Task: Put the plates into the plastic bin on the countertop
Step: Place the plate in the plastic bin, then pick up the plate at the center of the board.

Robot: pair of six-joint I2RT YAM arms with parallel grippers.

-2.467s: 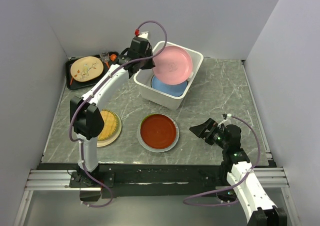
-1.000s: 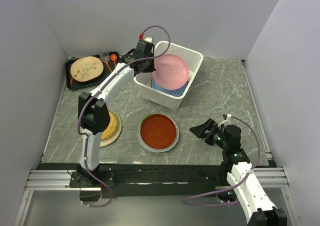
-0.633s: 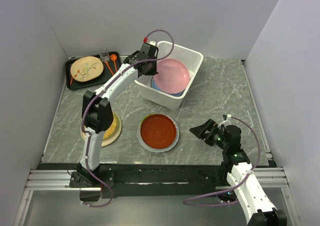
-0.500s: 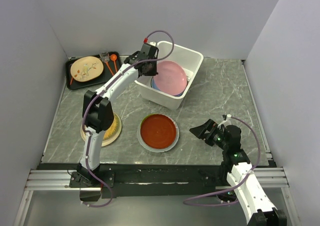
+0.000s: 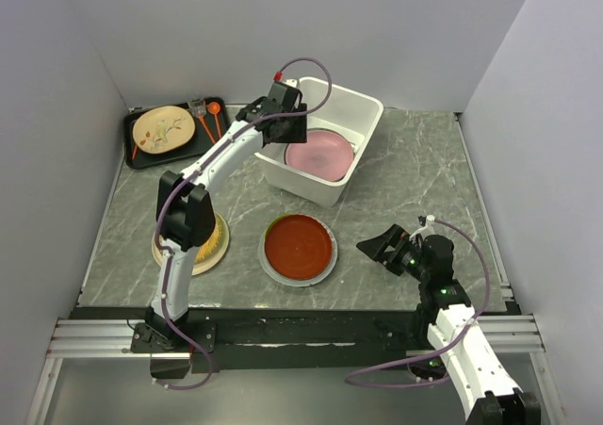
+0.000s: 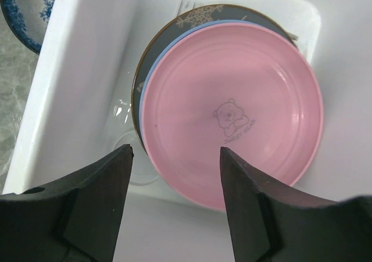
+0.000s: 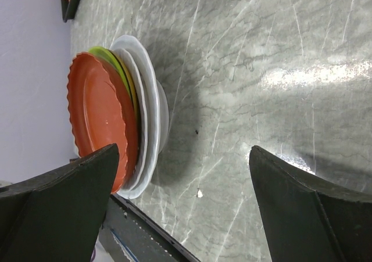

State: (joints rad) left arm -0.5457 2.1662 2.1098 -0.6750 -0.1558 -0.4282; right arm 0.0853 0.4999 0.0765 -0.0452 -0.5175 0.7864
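A pink plate (image 5: 318, 154) (image 6: 232, 111) lies flat in the white plastic bin (image 5: 364, 106) (image 6: 70, 70), on top of a light blue plate (image 6: 152, 70) and a grey patterned plate (image 6: 197, 15). My left gripper (image 5: 287, 128) (image 6: 175, 150) hovers over the bin's left side, open, with nothing between its fingers. A red plate (image 5: 299, 246) (image 7: 99, 117) tops a stack with a lime green plate (image 7: 113, 61) and a white plate (image 7: 145, 99) on the countertop (image 5: 415, 171). My right gripper (image 5: 377, 248) (image 7: 185, 150) is open, just right of that stack. A woven yellow plate (image 5: 212, 237) sits partly under the left arm.
A black tray (image 5: 132, 152) at the back left holds a cream plate with a twig pattern (image 5: 162, 129) and small items. A small blue-rimmed dish (image 6: 26, 9) lies outside the bin's left wall. Grey walls close in three sides.
The left gripper lowered the tilted pink plate into the bin and opened. The plate now lies flat on the blue one. The right arm has not moved.
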